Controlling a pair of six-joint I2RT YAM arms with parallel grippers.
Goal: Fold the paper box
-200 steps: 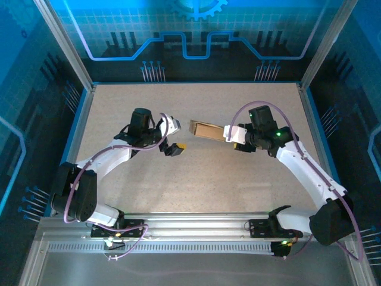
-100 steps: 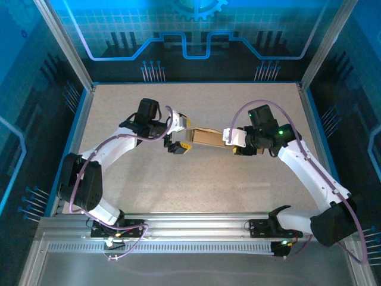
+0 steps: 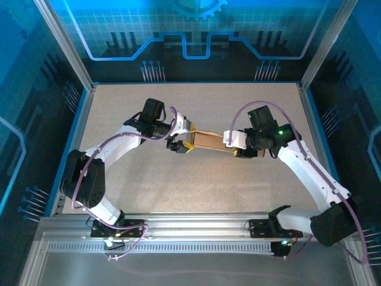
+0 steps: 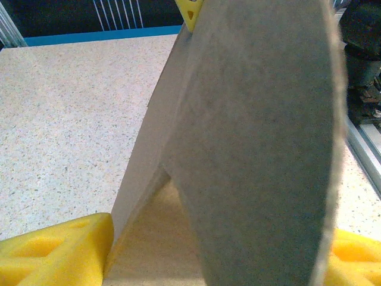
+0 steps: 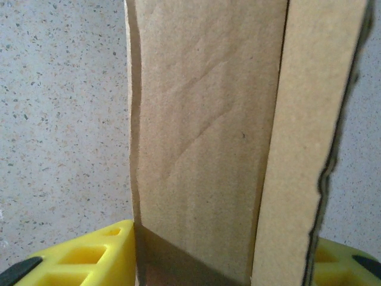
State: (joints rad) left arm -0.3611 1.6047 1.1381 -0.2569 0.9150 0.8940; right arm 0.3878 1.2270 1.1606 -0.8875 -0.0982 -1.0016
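The left arm and the right arm each reach forward and bend inward at the elbow, so the wrists point at each other nose to nose. The right gripper is clamped on the box, a yellow pad flush against each face between its jaws. The left gripper straddles the opposite end, cardboard between its jaws; whether its pads actually pinch is unclear.
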